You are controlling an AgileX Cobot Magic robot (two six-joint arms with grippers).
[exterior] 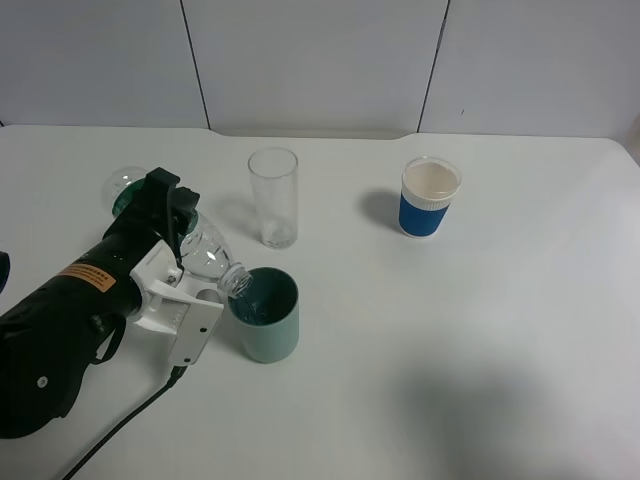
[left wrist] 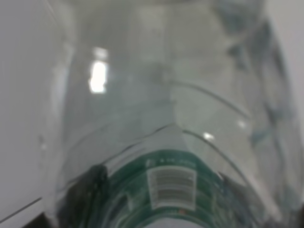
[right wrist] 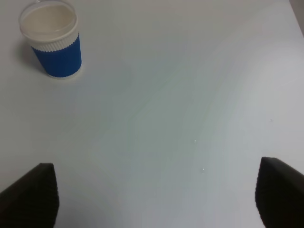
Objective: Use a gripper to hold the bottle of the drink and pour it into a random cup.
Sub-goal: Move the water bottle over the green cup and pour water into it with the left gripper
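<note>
My left gripper [exterior: 178,258], a bulky black tool with white jaw plates and an orange label, is shut on the clear bottle [exterior: 207,252]. The bottle is tilted down to the right, and its open ribbed neck [exterior: 236,280] sits just over the rim of the teal-green cup [exterior: 268,320]. Up close, the left wrist view is filled with the clear bottle [left wrist: 166,109] and its dark green label [left wrist: 142,175]. My right gripper [right wrist: 156,199] is open and empty above bare table. Only its two dark fingertips [right wrist: 33,194] show, and it is out of the high view.
A tall clear glass [exterior: 273,197] stands just behind the teal cup. A blue-and-white paper cup [exterior: 430,197] stands at the back right and also shows in the right wrist view [right wrist: 52,40]. A black cable [exterior: 120,430] trails off toward the front edge of the white table.
</note>
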